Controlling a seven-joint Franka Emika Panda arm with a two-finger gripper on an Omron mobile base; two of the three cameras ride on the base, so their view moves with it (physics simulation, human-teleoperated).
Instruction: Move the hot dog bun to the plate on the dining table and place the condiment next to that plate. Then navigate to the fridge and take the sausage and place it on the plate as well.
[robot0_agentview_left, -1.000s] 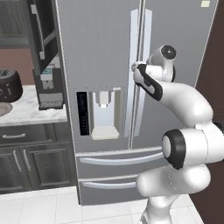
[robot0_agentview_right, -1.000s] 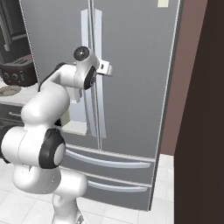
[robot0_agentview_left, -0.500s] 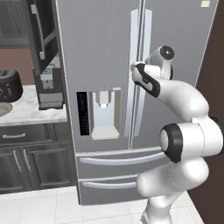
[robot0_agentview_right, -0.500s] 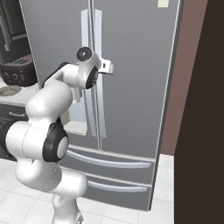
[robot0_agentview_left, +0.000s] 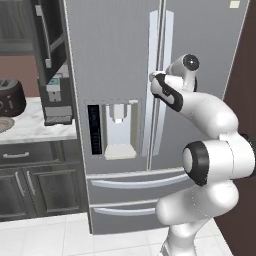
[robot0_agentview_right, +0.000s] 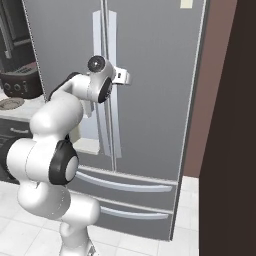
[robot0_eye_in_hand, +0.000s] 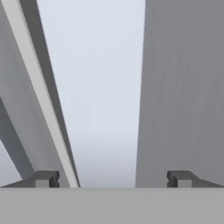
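Currently I have the hand (robot0_eye_in_hand: 113, 179) up against the closed fridge (robot0_agentview_left: 115, 60), its jaws spread wide with nothing between them. Directly ahead of the fingertips (robot0_eye_in_hand: 45, 178) stands a pale vertical door handle (robot0_eye_in_hand: 109, 87), spanned by the gap. Sausage not visible to me. Beyond the hand's left side, a worktop (robot0_agentview_left: 35, 131) carries a toaster (robot0_agentview_left: 10, 97).

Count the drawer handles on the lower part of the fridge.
2. The upper drawer handle runs across the fridge just under the dispenser; the lower drawer handle sits beneath it. The arm hides their right ends in the left base view.
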